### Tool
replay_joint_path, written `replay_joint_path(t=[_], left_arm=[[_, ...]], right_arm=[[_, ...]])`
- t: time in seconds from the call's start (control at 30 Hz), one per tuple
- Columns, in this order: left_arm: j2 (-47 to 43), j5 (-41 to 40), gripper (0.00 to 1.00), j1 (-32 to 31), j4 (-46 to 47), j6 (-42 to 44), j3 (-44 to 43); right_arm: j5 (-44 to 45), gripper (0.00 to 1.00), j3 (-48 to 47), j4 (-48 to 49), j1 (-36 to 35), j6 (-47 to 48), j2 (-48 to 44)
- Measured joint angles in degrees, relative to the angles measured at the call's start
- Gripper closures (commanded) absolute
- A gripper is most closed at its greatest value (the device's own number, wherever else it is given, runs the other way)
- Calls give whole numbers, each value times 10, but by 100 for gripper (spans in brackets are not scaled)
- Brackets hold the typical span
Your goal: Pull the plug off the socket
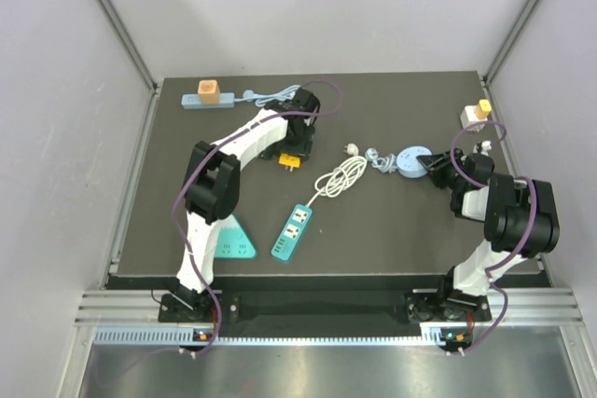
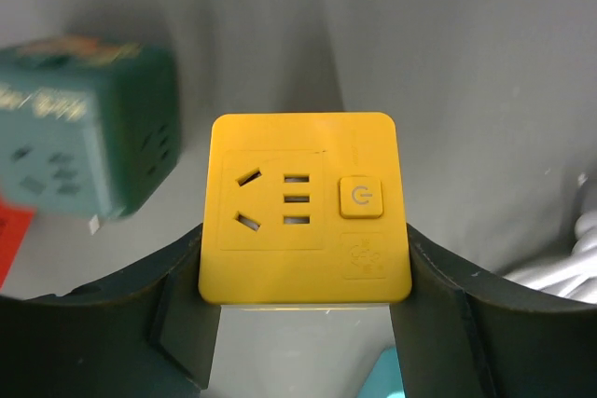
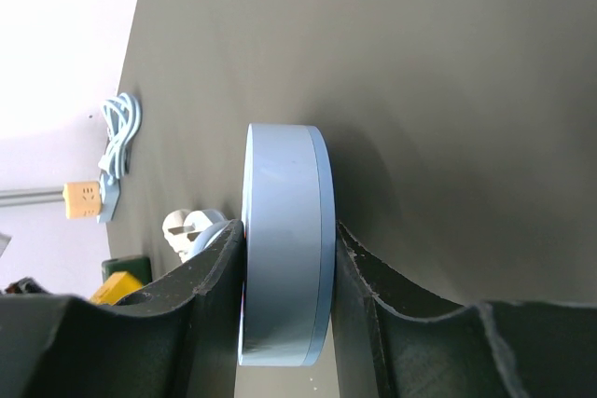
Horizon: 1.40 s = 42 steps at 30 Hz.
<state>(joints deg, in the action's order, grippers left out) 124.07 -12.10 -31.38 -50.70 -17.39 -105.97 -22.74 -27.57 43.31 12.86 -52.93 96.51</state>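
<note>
You are clamping the yellow square plastic socket [image 2: 305, 207] in the left gripper's [image 2: 305, 258] jaws, its button face showing only at the wrist. The right gripper's [image 3: 284, 230] jaws are squeezing the pale-blue round disc [image 3: 280, 258].

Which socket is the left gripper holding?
The yellow square socket with a power button, clamped in the left gripper; the round blue socket sits in the right gripper.
</note>
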Motion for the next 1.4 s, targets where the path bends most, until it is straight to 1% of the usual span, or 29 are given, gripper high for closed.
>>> replay_joint_path(t=[0.03, 0.07, 0.1, 0.13, 0.17, 0.2, 0.27, 0.37, 0.63, 0.8, 0.93, 1.0, 1.1, 1.23, 1.3, 1.4], left_arm=[[5, 3, 73, 0, 3, 0, -5], [12, 6, 64, 0, 6, 1, -8], [16, 9, 57, 0, 10, 2, -9], [19, 12, 54, 1, 11, 3, -11], [21, 15, 42, 2, 12, 4, -12], [24, 19, 31, 4, 13, 6, -12], [24, 23, 2, 9, 16, 9, -14], [24, 29, 2, 17, 21, 11, -16], [17, 57, 1, 26, 29, 24, -51], [-49, 73, 1, 26, 43, 25, -22], [-94, 103, 1, 29, 45, 21, -21], [-118, 118, 1, 29, 53, 19, -5], [-175, 135, 1, 30, 83, 12, 61], [-248, 163, 3, 30, 112, -3, 142], [-278, 178, 3, 29, 127, -11, 171], [-310, 195, 3, 29, 145, -23, 198]], right_arm=[[0, 100, 0, 0, 0, 0, 0], [0, 100, 0, 1, 0, 0, 0], [0, 100, 0, 1, 0, 0, 0], [0, 100, 1, 2, 0, 0, 0], [2, 100, 2, 3, -1, 0, -1], [5, 100, 4, 3, -2, 0, -3], [17, 100, 15, 0, -8, 3, -19], [49, 100, 35, -18, -30, 9, -62], [165, 100, 55, -164, -148, 55, -243], [235, 100, 99, -272, -230, 55, -379], [280, 100, 118, -371, -291, 38, -480], [296, 100, 125, -424, -324, 23, -534], [313, 100, 145, -496, -372, -14, -620], [338, 100, 156, -575, -459, -67, -695], [353, 100, 164, -596, -515, -99, -715], [376, 100, 168, -605, -599, -143, -705]])
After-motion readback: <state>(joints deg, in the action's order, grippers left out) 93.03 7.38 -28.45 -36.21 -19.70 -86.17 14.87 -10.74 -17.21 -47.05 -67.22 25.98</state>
